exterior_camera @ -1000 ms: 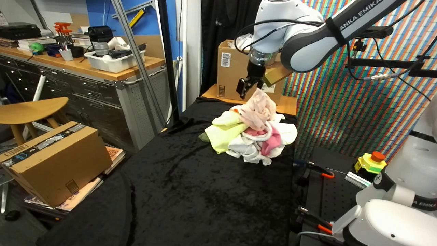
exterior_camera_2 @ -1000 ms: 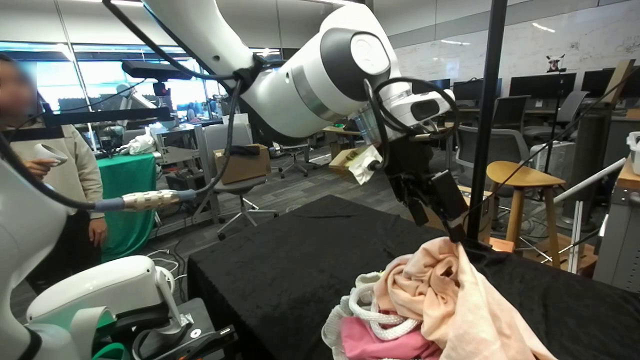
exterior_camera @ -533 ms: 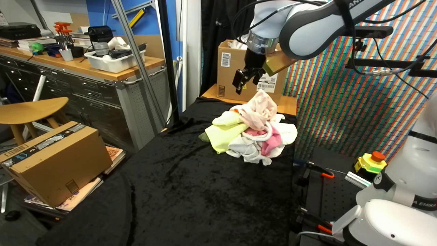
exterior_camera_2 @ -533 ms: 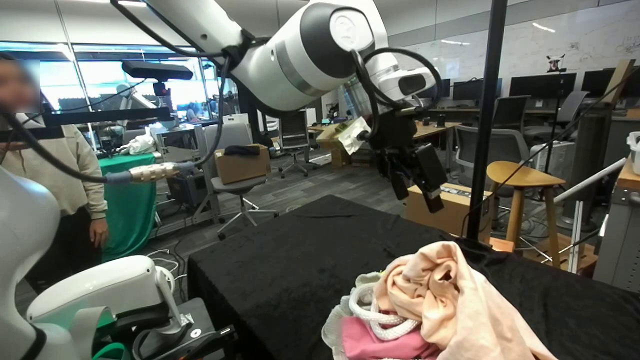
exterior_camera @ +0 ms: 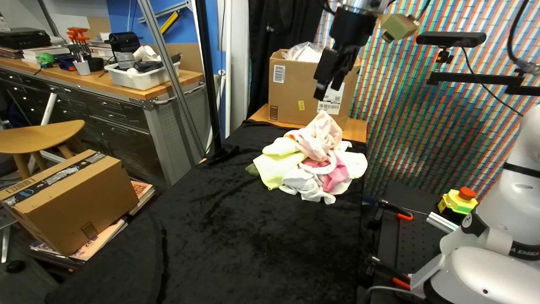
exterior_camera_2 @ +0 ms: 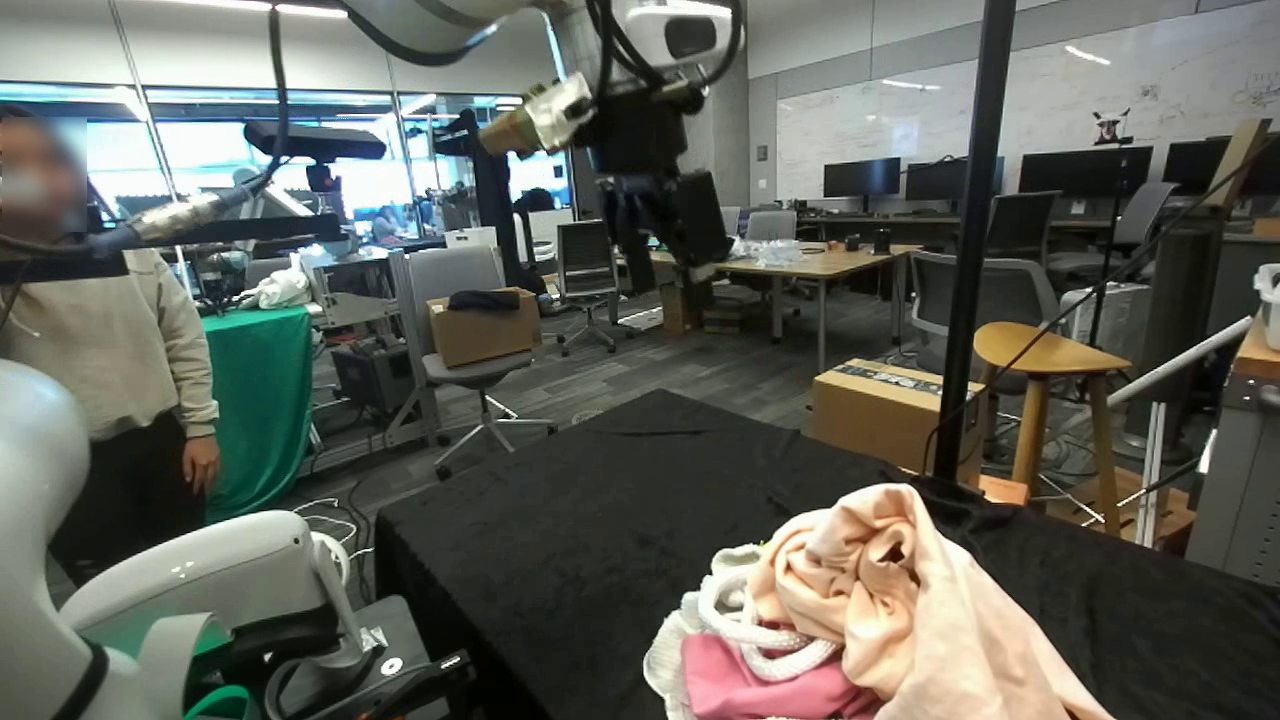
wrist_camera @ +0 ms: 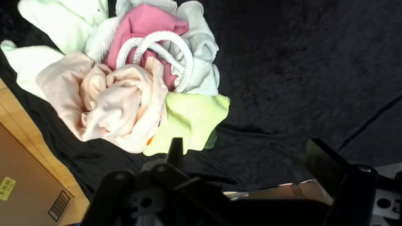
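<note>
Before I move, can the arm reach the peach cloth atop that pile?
Likely yes: the peach cloth lies uppermost, partly over the yellow-green cloth, with nothing visible covering it. The open, empty jaws hang higher and seem off to one side, so they would need to shift across and down.

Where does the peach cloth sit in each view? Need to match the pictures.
In an exterior view: peach cloth right of center, slightly above mid-height.
In an exterior view: peach cloth at lower right, cut off by the bottom edge.
Wrist view: peach cloth in the left half, near mid-height.
Shared landmark: the looped white braided rope over the deep pink cloth, beside the peach cloth in all three.
</note>
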